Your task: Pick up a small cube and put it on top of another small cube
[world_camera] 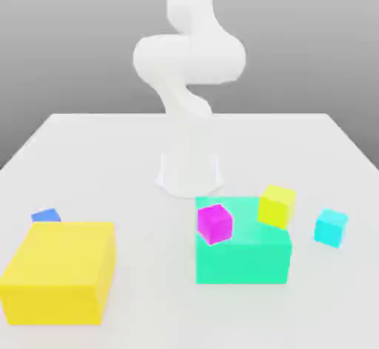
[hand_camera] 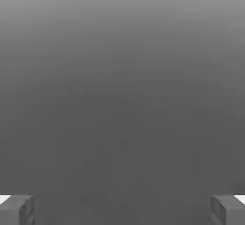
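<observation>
The small cyan cube point(world_camera: 330, 227) rests on the white table point(world_camera: 111, 162) at the exterior view's right, apart from everything else. The small yellow-green cube point(world_camera: 277, 206) is just to its left, at the far right corner of the big teal-green block point(world_camera: 244, 258). My arm point(world_camera: 189, 58) rises from its base at the table's middle and bends upward, well above the cubes. In the hand view my gripper point(hand_camera: 122, 209) is open: its two fingertips point(hand_camera: 16, 209) stand far apart with nothing between them, facing plain grey background.
A small magenta cube point(world_camera: 215, 223) sits tilted at the teal-green block's left top edge. A big yellow block point(world_camera: 59, 270) stands at the front left, with a small blue cube point(world_camera: 46, 215) just behind it.
</observation>
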`<state>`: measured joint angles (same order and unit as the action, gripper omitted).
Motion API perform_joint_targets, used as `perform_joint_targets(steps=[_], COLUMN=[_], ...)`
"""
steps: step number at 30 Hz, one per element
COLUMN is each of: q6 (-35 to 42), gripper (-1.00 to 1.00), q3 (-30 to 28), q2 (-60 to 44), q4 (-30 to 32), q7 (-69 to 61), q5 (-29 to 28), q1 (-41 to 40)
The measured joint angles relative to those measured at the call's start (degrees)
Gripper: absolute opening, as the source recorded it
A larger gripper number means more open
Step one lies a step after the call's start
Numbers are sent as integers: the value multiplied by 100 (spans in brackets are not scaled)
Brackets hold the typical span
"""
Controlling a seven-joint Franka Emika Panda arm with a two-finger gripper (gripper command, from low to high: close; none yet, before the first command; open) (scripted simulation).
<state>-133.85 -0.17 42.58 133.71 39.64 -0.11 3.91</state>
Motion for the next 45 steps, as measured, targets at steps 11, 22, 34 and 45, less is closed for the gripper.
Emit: perform_joint_targets(steps=[11,22,34,45], q6=[-916,-1817,-2834,-3926], gripper=[0,0,0,-100], q3=[-37,119,635,241], q2=[-1445,-2868,-4450,-5811], q4=[856,1699,2577,2402], q7=[-2787,-5597,-8372,-8218], q5=[7,106,-63,-482], q1=[1678,3147,4456,4697])
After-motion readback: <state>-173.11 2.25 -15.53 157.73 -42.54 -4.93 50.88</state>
